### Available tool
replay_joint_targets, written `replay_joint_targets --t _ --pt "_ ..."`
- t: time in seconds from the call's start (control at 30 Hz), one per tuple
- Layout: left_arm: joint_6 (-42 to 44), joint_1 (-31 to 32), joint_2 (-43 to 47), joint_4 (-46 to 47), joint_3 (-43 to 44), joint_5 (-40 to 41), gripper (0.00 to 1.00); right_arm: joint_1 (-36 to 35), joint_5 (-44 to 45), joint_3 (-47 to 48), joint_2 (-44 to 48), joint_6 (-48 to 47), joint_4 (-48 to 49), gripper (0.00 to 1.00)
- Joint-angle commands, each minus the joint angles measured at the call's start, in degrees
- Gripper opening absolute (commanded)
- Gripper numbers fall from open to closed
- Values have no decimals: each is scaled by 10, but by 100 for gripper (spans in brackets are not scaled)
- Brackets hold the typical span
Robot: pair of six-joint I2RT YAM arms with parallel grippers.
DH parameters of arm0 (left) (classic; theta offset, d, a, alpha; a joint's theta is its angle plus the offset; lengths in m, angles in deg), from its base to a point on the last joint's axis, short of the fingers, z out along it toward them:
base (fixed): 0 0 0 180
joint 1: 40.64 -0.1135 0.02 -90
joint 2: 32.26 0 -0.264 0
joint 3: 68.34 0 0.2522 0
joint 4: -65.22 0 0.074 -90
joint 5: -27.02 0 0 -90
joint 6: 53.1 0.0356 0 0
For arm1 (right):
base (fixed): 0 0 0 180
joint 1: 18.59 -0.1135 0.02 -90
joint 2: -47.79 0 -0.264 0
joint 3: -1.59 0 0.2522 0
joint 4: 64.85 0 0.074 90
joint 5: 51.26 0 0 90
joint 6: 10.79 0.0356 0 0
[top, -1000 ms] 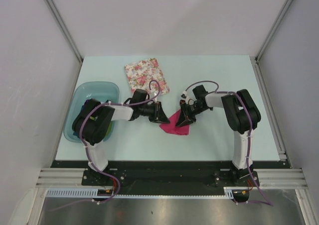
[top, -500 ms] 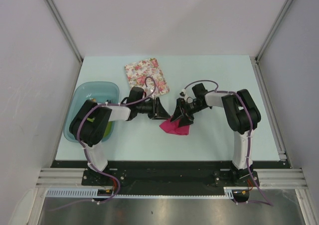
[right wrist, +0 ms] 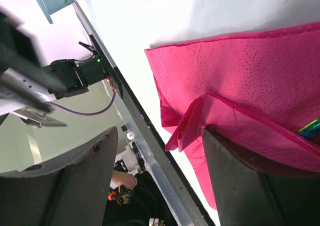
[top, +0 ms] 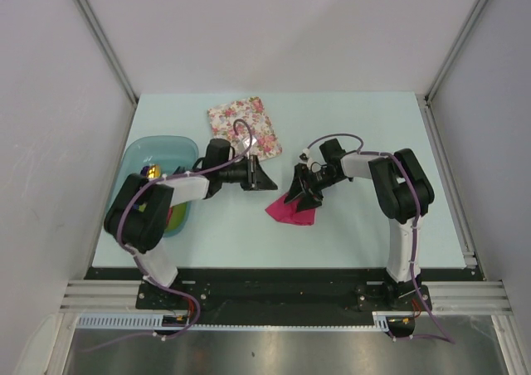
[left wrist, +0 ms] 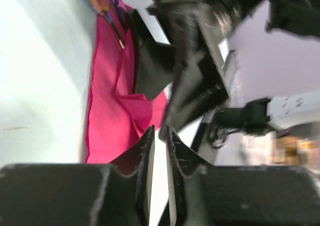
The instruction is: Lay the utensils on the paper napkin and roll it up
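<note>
The magenta paper napkin (top: 292,211) lies crumpled and partly folded over on the table between the arms. My right gripper (top: 300,194) is open right over its upper edge. In the right wrist view the gripper (right wrist: 160,132) has its fingers (right wrist: 250,186) wide apart, one resting against the folded napkin (right wrist: 240,81). A multicoloured marker-like object (right wrist: 310,128) peeks out from under the fold. My left gripper (top: 264,178) is left of the napkin, apart from it. In the left wrist view it (left wrist: 160,132) is shut and empty, with the napkin (left wrist: 107,96) and marker-like ends (left wrist: 118,36) ahead.
A white floral napkin (top: 244,124) lies at the back, just behind the left gripper. A teal bin (top: 133,155) holding green and yellow things stands at the left edge, partly under the left arm; its corner shows in the right wrist view (right wrist: 52,1).
My left gripper has drawn back to the left, off the napkin, and its arm has swung left. The right gripper has stayed at the napkin's upper edge.
</note>
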Motion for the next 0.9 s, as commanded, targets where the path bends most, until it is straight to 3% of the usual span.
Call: replay_joint_targets --t 0.0,0.03,0.1,0.37,0.6,0.87 --pt "282 46 128 -134 30 62 14 -4 50 4 -12 -10 27 74" --pt "337 64 143 -199 39 85 13 -4 49 5 -12 -10 26 74" --pt "459 119 178 -237 39 151 10 -4 47 6 -14 -8 25 74" --pt "701 260 189 -187 17 362 8 -5 39 5 -18 0 28 77" --pt "792 339 118 -188 52 457 8 -5 38 5 -19 2 30 77" --pt "843 386 66 -163 57 524 8 -5 36 4 -18 2 29 77"
